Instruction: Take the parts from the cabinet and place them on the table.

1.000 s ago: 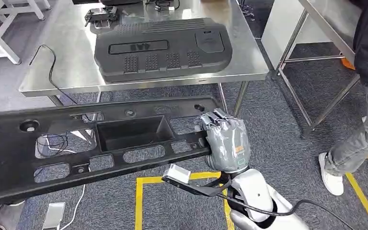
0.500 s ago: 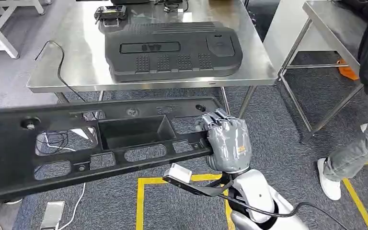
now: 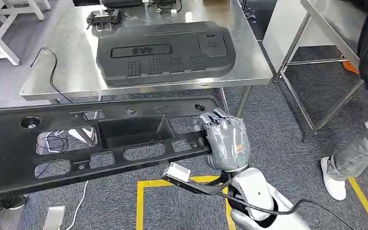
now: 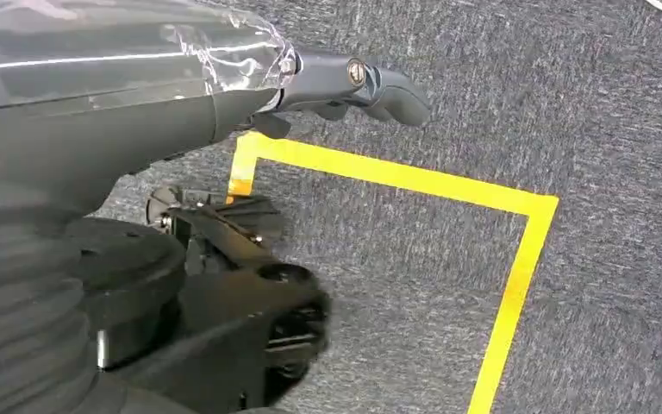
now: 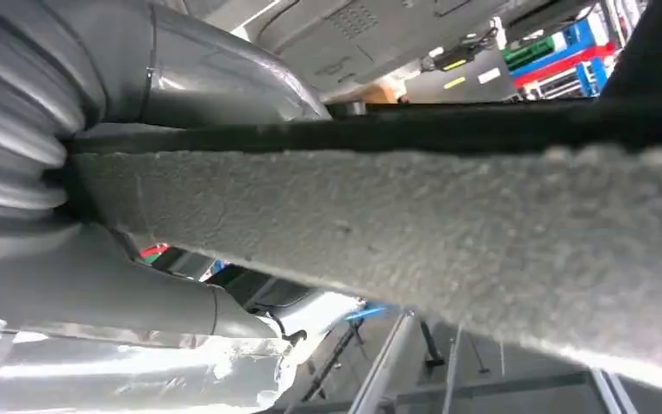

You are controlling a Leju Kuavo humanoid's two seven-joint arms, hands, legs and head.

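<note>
Grey carpet marked with yellow floor tape (image 3: 141, 201) runs under a stainless steel tabletop (image 3: 76, 57), where a broad black plastic engine cover with ribbed vents (image 3: 165, 50) already lies flat near the front edge. A black cable (image 3: 50, 72) trails over the tabletop's left side, and a small black device (image 3: 101, 18) sits at its far edge. Short of the tabletop, a long black plastic panel with a rectangular recess and oval cut-outs (image 3: 76, 143) is carried in the air, roughly level, not touching the steel. The right hand (image 3: 225, 141) grips the panel's right end, fingers wrapped over its top edge; in the right wrist view the panel's rough edge (image 5: 414, 233) runs close across the grey thumb. The left hand (image 4: 345, 82) appears in the left wrist view above the taped carpet, fingers extended and holding nothing. A person in jeans and white shoes (image 3: 359, 139) stands at the right beside a second steel table (image 3: 326, 28).
</note>
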